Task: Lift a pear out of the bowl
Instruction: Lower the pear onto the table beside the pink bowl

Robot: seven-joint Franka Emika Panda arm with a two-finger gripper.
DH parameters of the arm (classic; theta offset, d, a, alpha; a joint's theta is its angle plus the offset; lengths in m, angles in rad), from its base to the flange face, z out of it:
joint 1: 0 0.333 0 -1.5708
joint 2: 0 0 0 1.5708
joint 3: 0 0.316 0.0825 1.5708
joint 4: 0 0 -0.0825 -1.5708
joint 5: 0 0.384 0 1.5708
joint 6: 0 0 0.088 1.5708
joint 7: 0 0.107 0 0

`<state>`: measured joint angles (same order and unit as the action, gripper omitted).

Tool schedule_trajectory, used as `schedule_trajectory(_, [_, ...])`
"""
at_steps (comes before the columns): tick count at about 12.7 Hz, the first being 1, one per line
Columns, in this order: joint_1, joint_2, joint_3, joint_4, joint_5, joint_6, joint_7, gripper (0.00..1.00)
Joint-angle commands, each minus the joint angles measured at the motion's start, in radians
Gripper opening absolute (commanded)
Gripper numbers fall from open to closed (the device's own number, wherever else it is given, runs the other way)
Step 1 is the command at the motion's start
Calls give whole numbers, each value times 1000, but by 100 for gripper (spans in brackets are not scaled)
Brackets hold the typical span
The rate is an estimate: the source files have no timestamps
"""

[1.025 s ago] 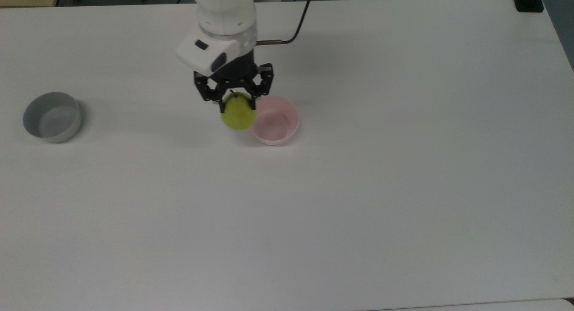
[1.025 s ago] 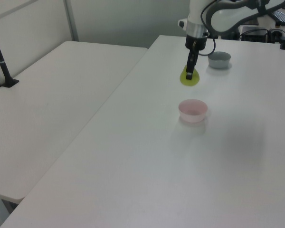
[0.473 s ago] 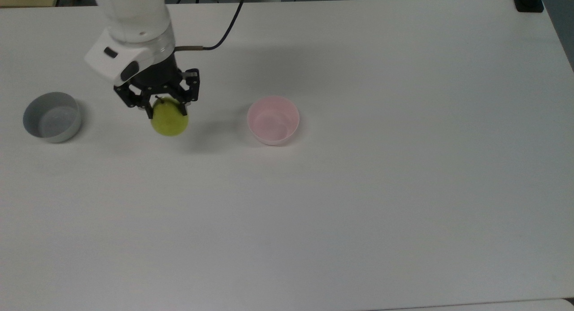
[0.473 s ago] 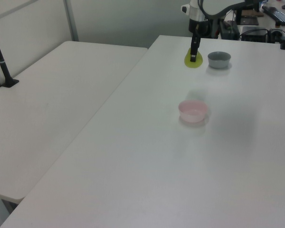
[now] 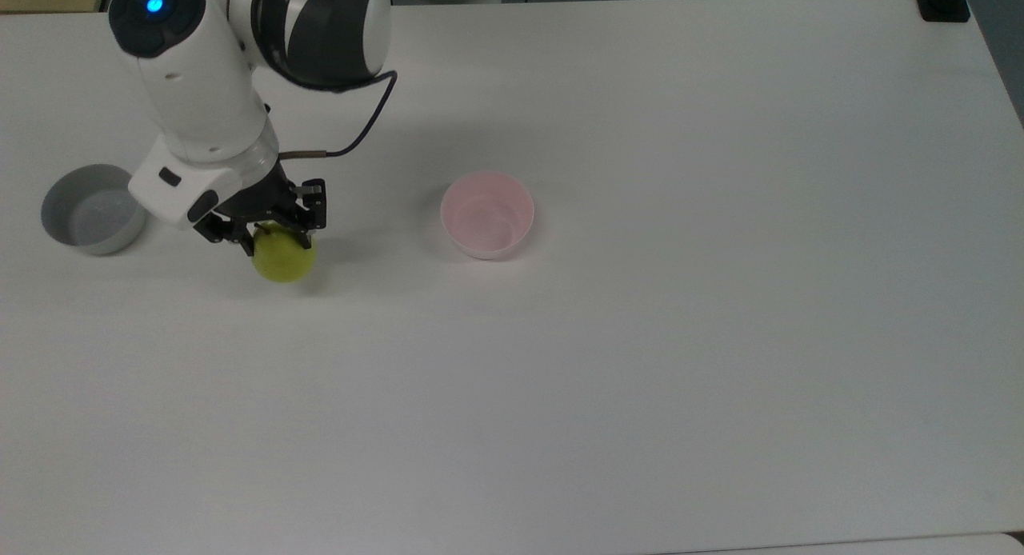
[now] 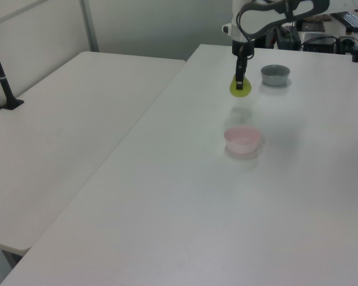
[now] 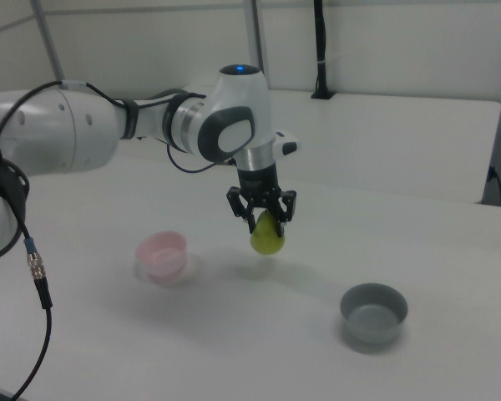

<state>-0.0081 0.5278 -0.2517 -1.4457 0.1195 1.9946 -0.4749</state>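
In the right view, nearest the camera, a grey bowl [image 7: 373,313] is seen: round, straight-walled, matt, standing on the smooth white surface [image 7: 234,351]. In the top view the grey bowl [image 5: 93,208] lies at the far left and the white surface [image 5: 640,339] spreads plain and even.

Further back in the right view, the pear [image 7: 268,235] is seen held clear of the surface, a faint shadow lying below it. It is yellow-green, rounded and smooth-skinned, widest at the bottom. The pincer [image 7: 264,215], black and jointed, is pressed against the pear's narrow upper part from both sides, the fruit hanging below the fingertips. In the top view the pear [image 5: 283,256] is found between the two bowls, nearer the grey one, gripped by the pincer [image 5: 264,233]. In the left view the pear [image 6: 241,87] is seen under the pincer [image 6: 240,83], just beside the grey bowl [image 6: 275,74].

The pale-pink bowl [image 7: 162,253] is set to the right view's left of the pear, well apart from it; it is round, smooth, plastic-looking, with nothing in it. It is shown in the top view [image 5: 487,214] and the left view [image 6: 242,139] alike.

Behind, the glossy white arm [image 7: 108,125] is curved over the surface.
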Motion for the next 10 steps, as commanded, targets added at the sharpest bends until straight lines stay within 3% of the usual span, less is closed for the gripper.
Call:
schedule_trajectory(1, [-4,63,-9,48,42,33,-51,0])
schedule_trajectory(6, [-1,119,-3,44,48,118,-44,0])
schedule_trajectory(7, [0,121,-3,44,48,118,-44,1])
schedule_trajectory(8, [-3,121,-3,42,49,118,-44,9])
schedule_trajectory(9, [-6,120,-3,41,52,113,-45,39])
schedule_trajectory(10, [-6,120,-3,41,52,110,-44,89])
